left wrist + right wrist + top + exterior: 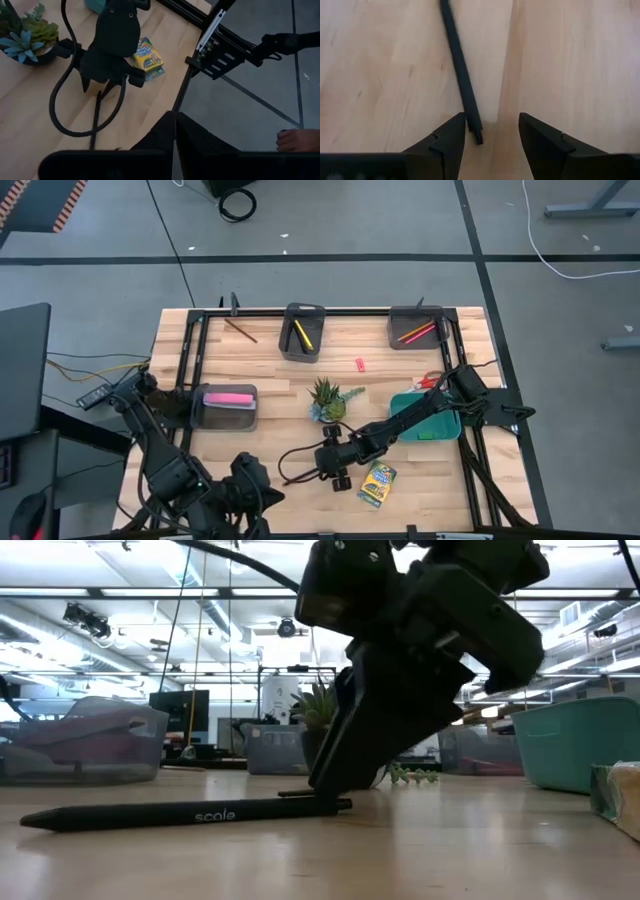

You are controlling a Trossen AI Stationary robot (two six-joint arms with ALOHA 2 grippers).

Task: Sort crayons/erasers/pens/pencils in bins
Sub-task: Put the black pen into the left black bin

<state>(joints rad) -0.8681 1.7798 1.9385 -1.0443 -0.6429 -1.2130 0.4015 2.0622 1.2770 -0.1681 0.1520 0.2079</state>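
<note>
Right wrist view: right end effector (490,131) open astride black pen (461,70).

The high view looks straight down on the whole table (270,405). The low view sits at tabletop height, very close to a black pen (185,812), facing the room. The right wrist view looks down closely on that same pen (461,70). The left wrist view looks obliquely across the table's edge toward the crayon box (146,56).

My right gripper (335,780) hides the plant's (318,705) pot in the low view; the crayons (618,795) are cut off at the edge.
</note>
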